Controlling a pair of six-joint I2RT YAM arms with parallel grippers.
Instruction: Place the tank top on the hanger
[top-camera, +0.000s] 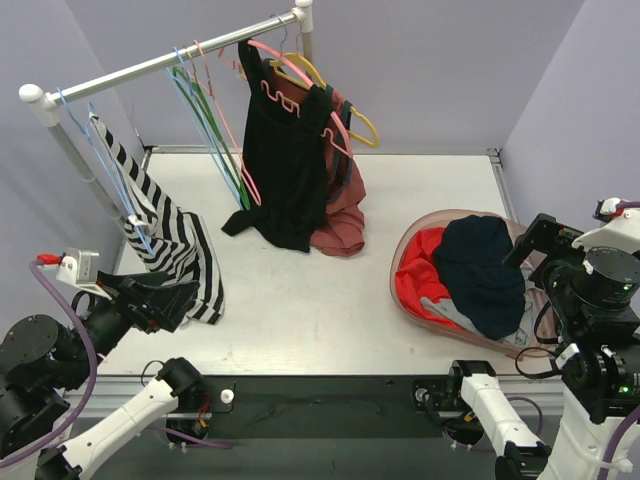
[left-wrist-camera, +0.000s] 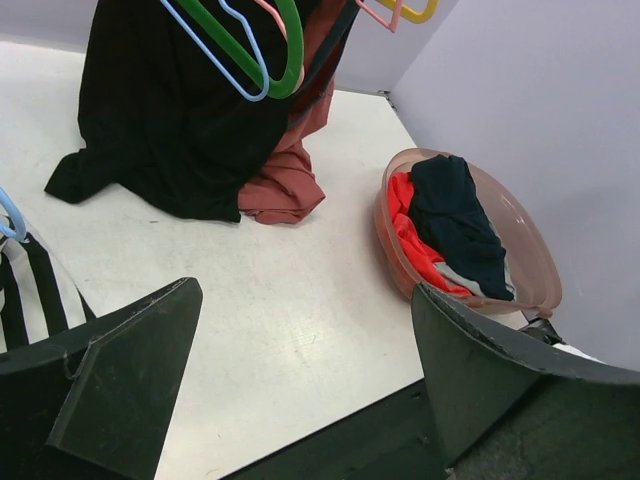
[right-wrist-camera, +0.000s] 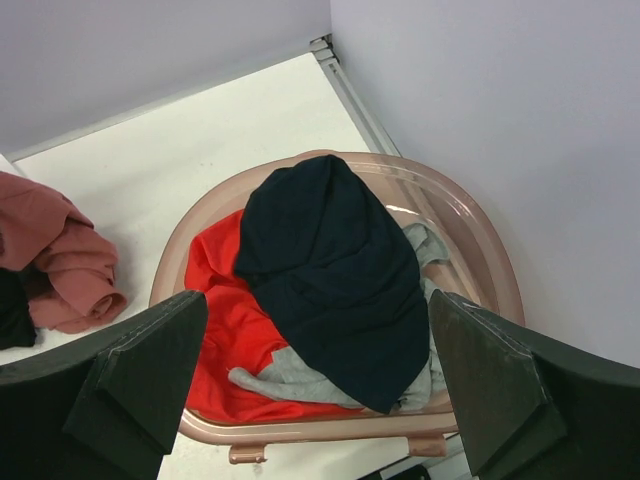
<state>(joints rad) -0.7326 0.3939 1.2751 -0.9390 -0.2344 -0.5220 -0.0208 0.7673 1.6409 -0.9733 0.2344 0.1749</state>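
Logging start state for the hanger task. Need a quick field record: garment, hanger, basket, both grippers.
tank top: navy, on top of the pile in the basket; lettering not visible
basket: translucent pinkish, right side of table; also holds red garment and grey garment
pink hanger: on the rail, left of the black dress
left gripper: open, empty, near the striped garment
right gripper: open, empty, above the basket
task state: tank top not yet picked up
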